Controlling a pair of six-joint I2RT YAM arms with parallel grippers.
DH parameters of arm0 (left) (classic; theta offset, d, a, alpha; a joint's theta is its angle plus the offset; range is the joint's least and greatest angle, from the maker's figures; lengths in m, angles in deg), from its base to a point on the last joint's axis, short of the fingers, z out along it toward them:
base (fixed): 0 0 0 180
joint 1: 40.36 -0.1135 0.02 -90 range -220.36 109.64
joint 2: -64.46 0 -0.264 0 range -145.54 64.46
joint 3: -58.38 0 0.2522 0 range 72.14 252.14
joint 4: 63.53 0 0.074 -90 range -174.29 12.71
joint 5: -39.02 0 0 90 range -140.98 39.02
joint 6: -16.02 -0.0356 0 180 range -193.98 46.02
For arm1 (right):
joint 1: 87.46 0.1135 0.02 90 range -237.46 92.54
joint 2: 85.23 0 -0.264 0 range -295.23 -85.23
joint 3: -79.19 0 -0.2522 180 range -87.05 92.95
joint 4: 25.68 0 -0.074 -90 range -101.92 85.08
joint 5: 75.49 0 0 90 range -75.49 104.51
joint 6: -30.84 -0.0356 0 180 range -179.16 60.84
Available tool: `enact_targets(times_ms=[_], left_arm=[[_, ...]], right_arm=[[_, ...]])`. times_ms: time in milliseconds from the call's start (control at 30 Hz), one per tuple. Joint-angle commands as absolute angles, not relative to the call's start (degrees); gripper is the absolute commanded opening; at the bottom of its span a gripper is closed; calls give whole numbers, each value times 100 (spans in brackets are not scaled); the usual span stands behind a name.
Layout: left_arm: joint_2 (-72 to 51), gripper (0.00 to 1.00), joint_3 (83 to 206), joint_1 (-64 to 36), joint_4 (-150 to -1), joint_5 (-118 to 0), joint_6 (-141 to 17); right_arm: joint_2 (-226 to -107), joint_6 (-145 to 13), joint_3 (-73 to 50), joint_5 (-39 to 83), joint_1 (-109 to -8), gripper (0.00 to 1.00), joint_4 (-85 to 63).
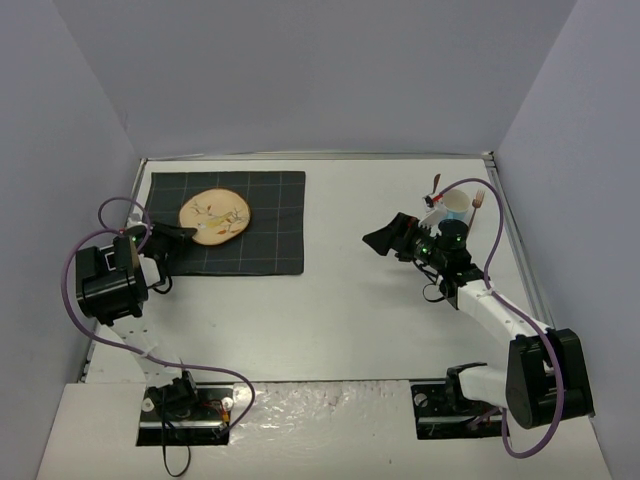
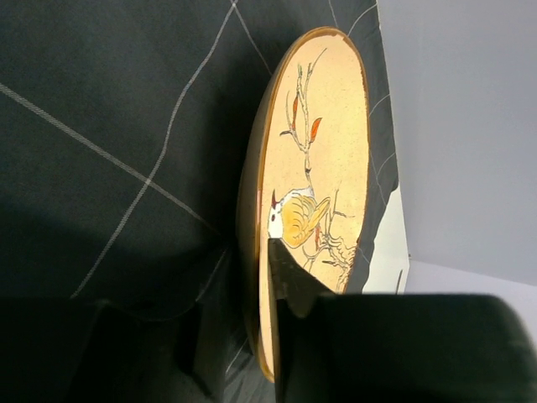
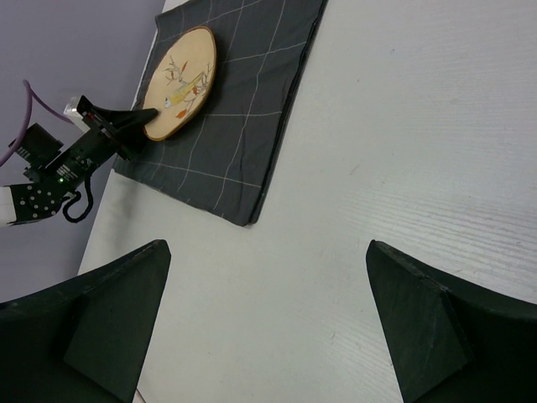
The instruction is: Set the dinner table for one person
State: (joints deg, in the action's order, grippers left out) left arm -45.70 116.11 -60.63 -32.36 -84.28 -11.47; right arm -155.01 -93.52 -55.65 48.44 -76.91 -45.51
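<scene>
The plate (image 1: 215, 214) is pinched by its rim in the left gripper (image 1: 181, 233), presumably for positioning on the placemat (image 1: 270, 245) beneath; the right gripper (image 3: 267, 256) is spread wide, empty.

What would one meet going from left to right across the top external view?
First the left gripper, then the plate, the right gripper, the cup.

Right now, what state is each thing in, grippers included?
Plate: on the placemat, rim pinched by the left gripper.
Placemat: spread flat on the table.
Cup: upright, utensils lying beside it.
Left gripper: shut on the plate.
Right gripper: open, empty, above bare table.
</scene>
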Motion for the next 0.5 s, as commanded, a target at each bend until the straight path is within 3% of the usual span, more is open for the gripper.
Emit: enact_targets(times_ms=[0,33,133,467], left_arm=[[-4401,24,11740,-6093,-2115,-8660,-926],[-4390,31,11741,-6093,-2180,-8639,-923],[-4292,39,11749,-6100,-2525,-8582,-1005],[-3153,96,11995,-6101,-5244,-8078,-1666]], right_arm=[[-15364,-9210,-5493,4920,-7700,100,-4969],[-15344,-9194,-5488,4904,-7700,100,-4953],[-15305,-9161,-5481,4855,-7700,100,-4879],[-15002,-8712,-5166,4020,-7674,100,-4079]])
